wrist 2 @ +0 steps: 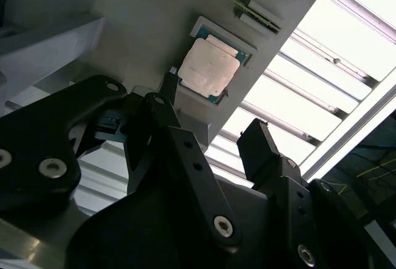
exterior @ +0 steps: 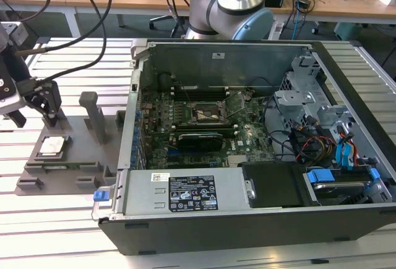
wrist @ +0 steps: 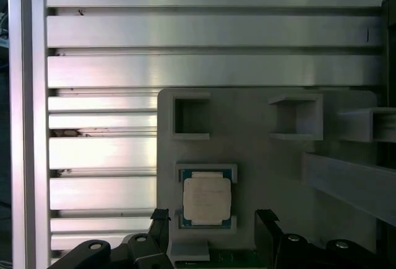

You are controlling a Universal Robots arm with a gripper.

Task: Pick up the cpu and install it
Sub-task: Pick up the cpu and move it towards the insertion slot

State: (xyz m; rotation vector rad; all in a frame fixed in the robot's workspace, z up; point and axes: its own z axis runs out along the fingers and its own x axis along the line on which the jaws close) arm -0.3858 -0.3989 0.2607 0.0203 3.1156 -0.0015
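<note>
The cpu (exterior: 51, 146) is a pale silver square chip lying flat in a recess of the grey fixture plate (exterior: 74, 161) at the exterior view's left. My gripper (exterior: 34, 111) hangs just above and slightly behind it, open, with nothing in it. Both wrist views show the cpu (wrist 2: 209, 67) (wrist: 206, 198) still seated in its pocket. The two black fingertips (wrist: 159, 217) stand apart on either side of it, and the gripper (wrist: 213, 218) (wrist 2: 210, 113) does not touch it. The motherboard socket (exterior: 207, 113) inside the computer case has its latch frame lifted.
The open computer case (exterior: 185, 204) takes up the middle and right of the slatted aluminium table (wrist: 210, 31). Upright grey posts (exterior: 93, 114) rise from the fixture plate (wrist: 260, 176) near the gripper. The robot's base (exterior: 232, 9) stands behind the case. Cables hang at the back left.
</note>
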